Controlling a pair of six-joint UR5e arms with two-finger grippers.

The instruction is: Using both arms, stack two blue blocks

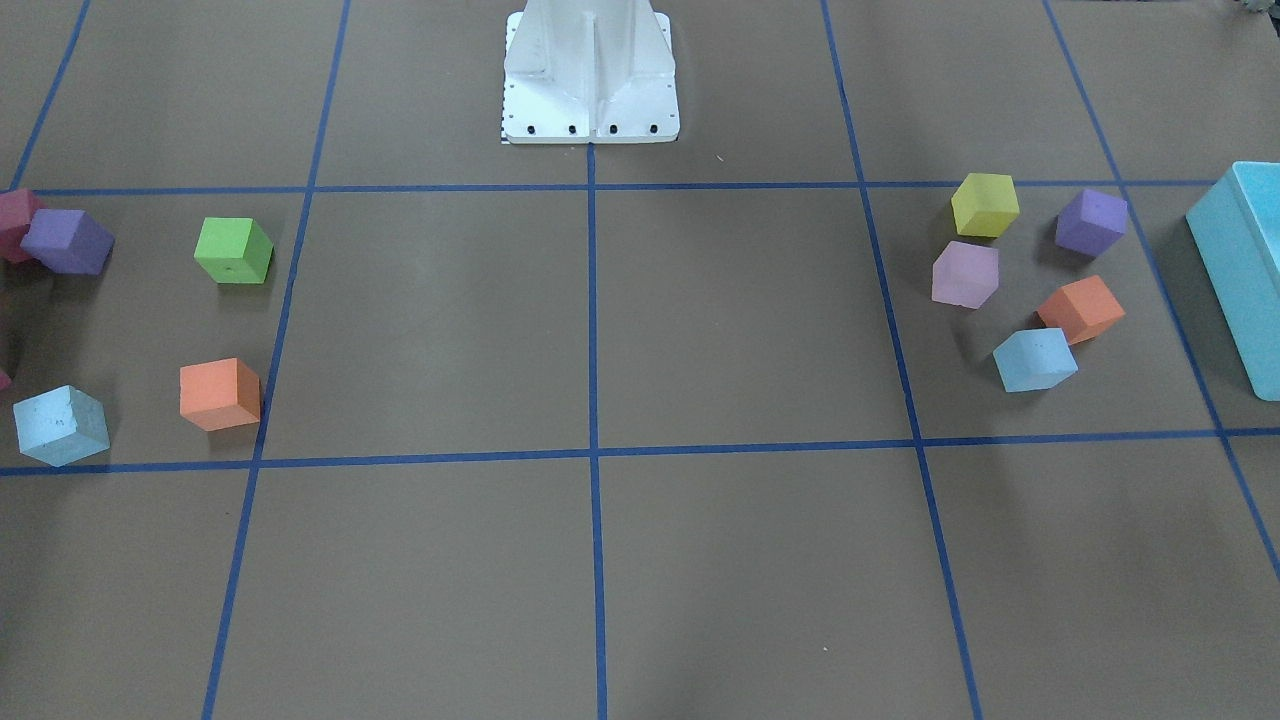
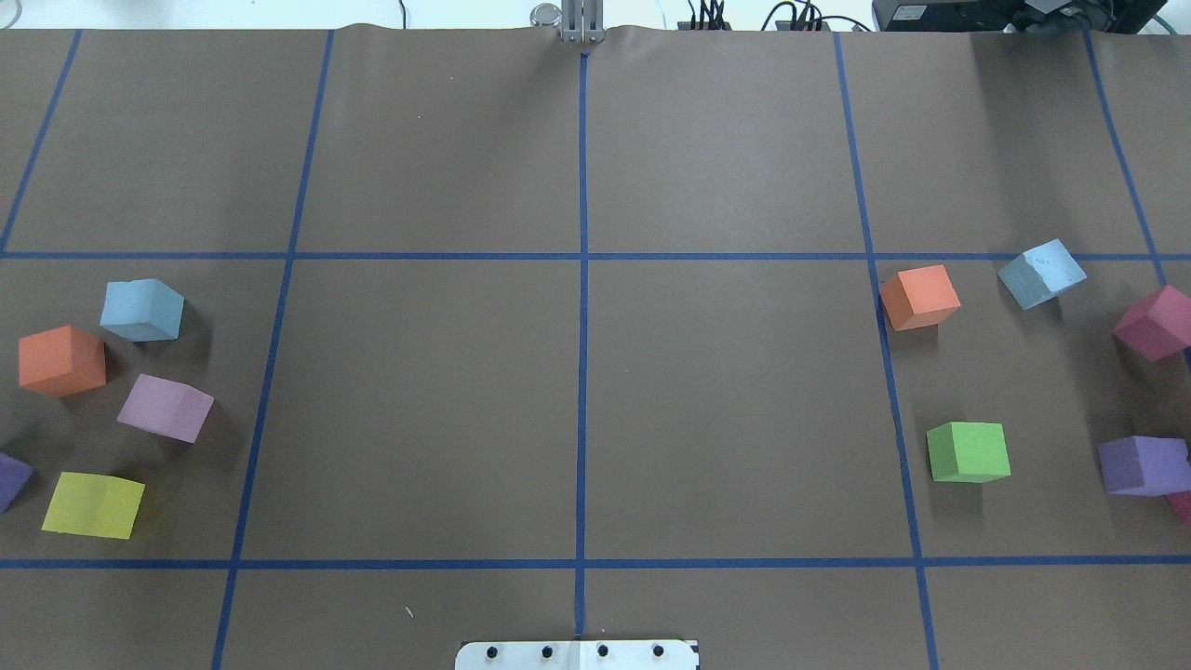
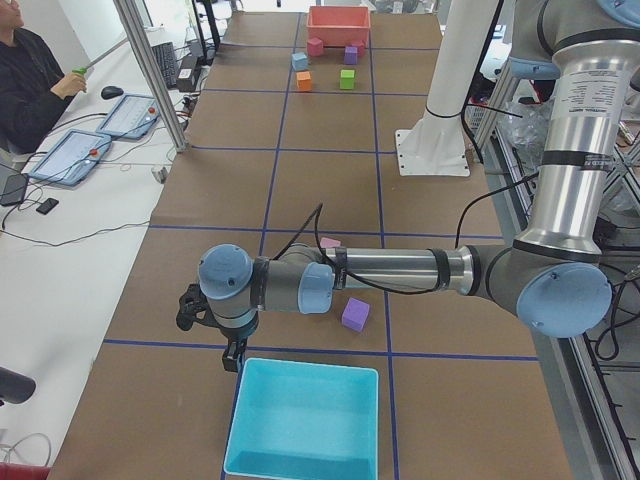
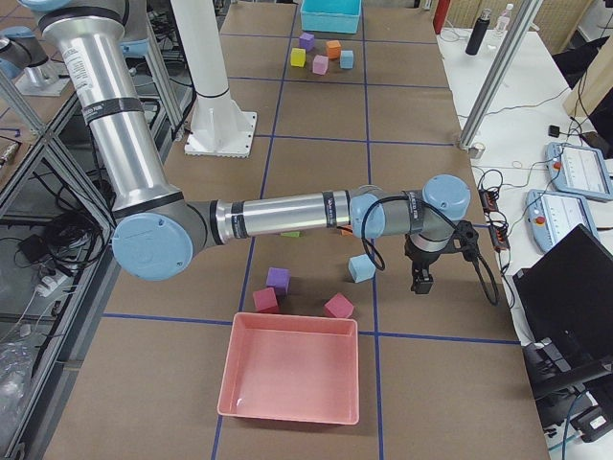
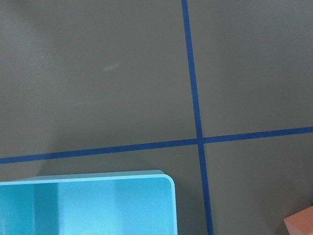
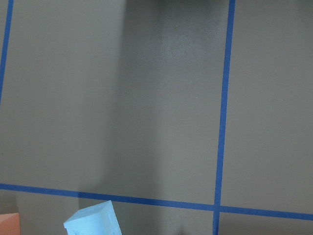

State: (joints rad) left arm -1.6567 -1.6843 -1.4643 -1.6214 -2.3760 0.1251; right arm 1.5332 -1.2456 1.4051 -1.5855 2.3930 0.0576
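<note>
One pale blue block (image 2: 141, 310) lies on my left side among several coloured cubes; it also shows in the front view (image 1: 1035, 360). The other blue block (image 2: 1041, 273) lies on my right side, near an orange cube (image 2: 919, 297); it shows in the front view (image 1: 62, 425), the right side view (image 4: 361, 268) and the right wrist view (image 6: 93, 220). My left gripper (image 3: 234, 358) hangs by the turquoise box's far corner; my right gripper (image 4: 421, 280) hangs just beside the right blue block. Both show only in side views, so I cannot tell whether they are open or shut.
A turquoise box (image 1: 1245, 260) stands at the table's left end and a pink tray (image 4: 292, 414) at its right end. Orange, lilac, yellow and purple cubes surround the left blue block; green (image 2: 968, 451), purple and magenta cubes lie on the right. A white pedestal (image 1: 590, 75) stands at the back centre.
</note>
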